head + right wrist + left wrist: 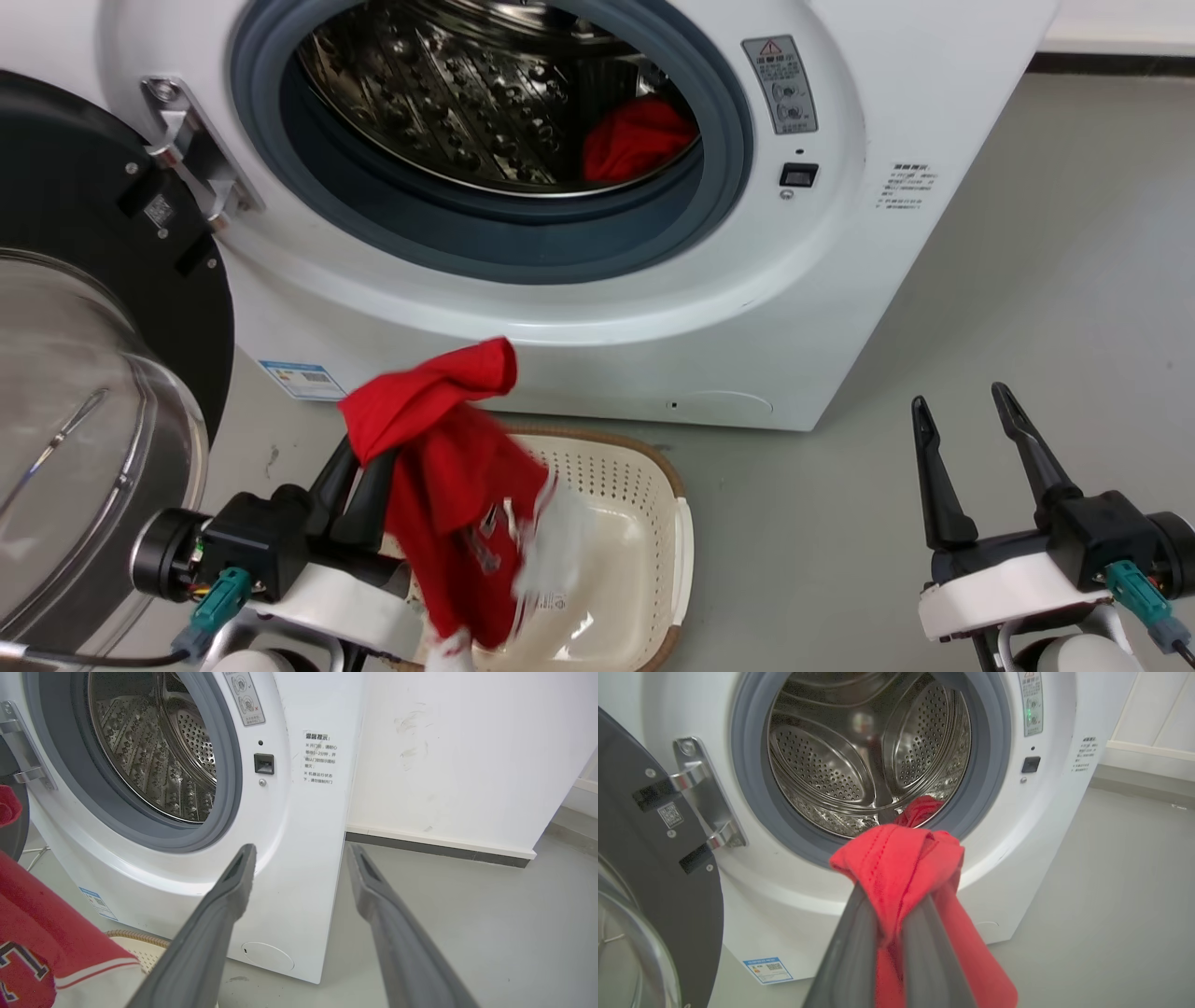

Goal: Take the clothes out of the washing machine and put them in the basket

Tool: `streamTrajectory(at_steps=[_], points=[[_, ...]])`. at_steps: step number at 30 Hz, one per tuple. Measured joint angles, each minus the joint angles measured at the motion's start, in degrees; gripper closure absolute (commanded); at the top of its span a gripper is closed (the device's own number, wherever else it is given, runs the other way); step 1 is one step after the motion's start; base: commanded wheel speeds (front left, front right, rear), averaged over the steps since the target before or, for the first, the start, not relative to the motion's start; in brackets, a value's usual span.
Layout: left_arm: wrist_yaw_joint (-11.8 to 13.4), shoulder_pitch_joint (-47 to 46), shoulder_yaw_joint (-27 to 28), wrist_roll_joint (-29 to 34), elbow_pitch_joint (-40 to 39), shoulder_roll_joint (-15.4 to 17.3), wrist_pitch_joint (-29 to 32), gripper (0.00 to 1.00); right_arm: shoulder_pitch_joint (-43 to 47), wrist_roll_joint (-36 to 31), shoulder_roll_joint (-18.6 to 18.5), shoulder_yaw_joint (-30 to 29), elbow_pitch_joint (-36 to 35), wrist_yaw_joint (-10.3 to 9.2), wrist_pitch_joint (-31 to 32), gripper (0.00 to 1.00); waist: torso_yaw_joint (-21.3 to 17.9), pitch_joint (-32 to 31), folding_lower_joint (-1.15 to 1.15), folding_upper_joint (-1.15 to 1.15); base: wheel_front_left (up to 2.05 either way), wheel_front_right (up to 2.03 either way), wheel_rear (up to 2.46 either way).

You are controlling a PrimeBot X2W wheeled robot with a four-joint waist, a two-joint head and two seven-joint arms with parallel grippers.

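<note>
Fabric of a red garment with white panels is pinched between the closed fingers of the left gripper, seen at seven o'clock in the head view. The garment is hung over the basket, its lower end blurred. A second red garment is seen inside the drum, at four o'clock of the washing machine porthole. The door is swung open at nine o'clock. The right gripper is held empty at four o'clock, fingers spread apart, above the grey floor.
</note>
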Motion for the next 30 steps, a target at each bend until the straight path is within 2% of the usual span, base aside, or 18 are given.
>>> streamTrajectory(at_steps=[1, 6, 13, 22, 30], points=[[0.0, 0.0, 0.0, 0.0, 0.0, 0.0, 0.0, 1.0, 0.0, 0.0, 0.0, 0.0, 0.0, 0.0, 0.0, 0.0, 0.0, 0.0, 0.0, 0.0, 0.0, 0.0, 0.0], [-3.41, -2.39, -0.7, -1.74, 15.32, -1.82, -2.49, 1.0, -1.49, -1.41, 0.0, 0.31, -0.49, 0.0, 0.0, 0.0, -0.73, 3.67, 0.0, 0.0, 0.0, 0.0, 0.0], [-8.02, -12.19, -0.4, -1.52, 32.32, -5.33, -4.88, 1.0, -3.72, -3.26, 0.0, -0.62, -1.96, 0.01, 0.0, 0.0, -2.09, 10.08, 0.0, 0.0, 0.0, 0.0, 0.0], [-13.22, -23.42, -0.46, 2.05, 46.86, -8.67, -5.02, 1.0, -6.42, -4.2, -0.02, -1.07, -4.11, 0.01, 0.0, 0.0, -3.54, 19.73, 0.01, 0.0, 0.0, 0.0, 0.0], [-15.22, -29.92, 1.09, 3.42, 55.67, -10.57, -5.17, 1.0, -8.42, -3.21, -0.03, -2.01, -7.2, 0.0, 0.0, 0.0, -5.22, 28.2, 0.01, 0.0, 0.0, 0.0, 0.0]])
